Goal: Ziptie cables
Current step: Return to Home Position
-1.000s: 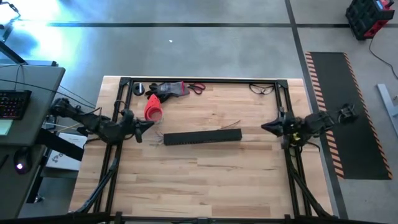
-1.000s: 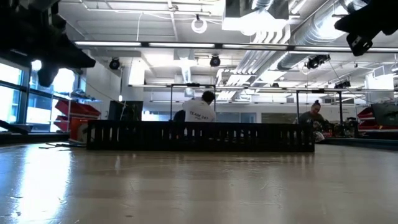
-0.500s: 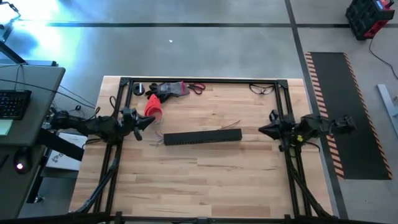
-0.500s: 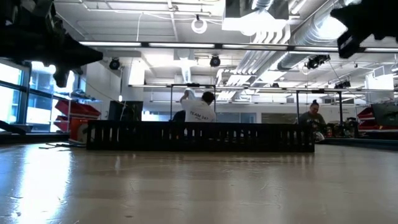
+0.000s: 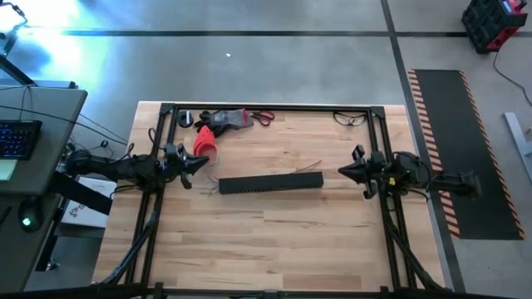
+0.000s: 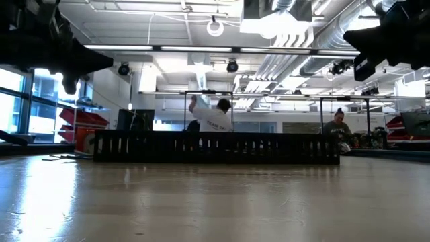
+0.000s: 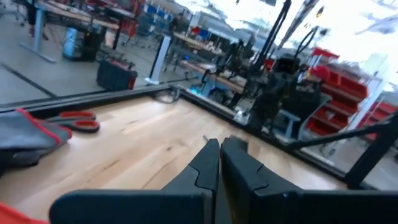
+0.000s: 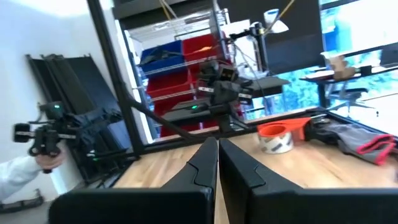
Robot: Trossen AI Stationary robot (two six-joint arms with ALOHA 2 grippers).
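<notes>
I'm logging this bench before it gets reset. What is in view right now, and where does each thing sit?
table: one, light wood, black frame.
duct: one, black, long, across the table's middle.
cables: a few thin strands, dark, poking out at the duct's ends.
tape roll: one, red-orange, behind the duct's left end.
gloves: one bundle, grey and red, far edge.
scissors: one, red handles, beside the gloves.
glasses: one pair, dark rim, far right corner.
people: two, beyond the table.
left pincer: one, dark, shut, by the tape roll.
right pincer: one, dark, shut, right of the duct.
</notes>
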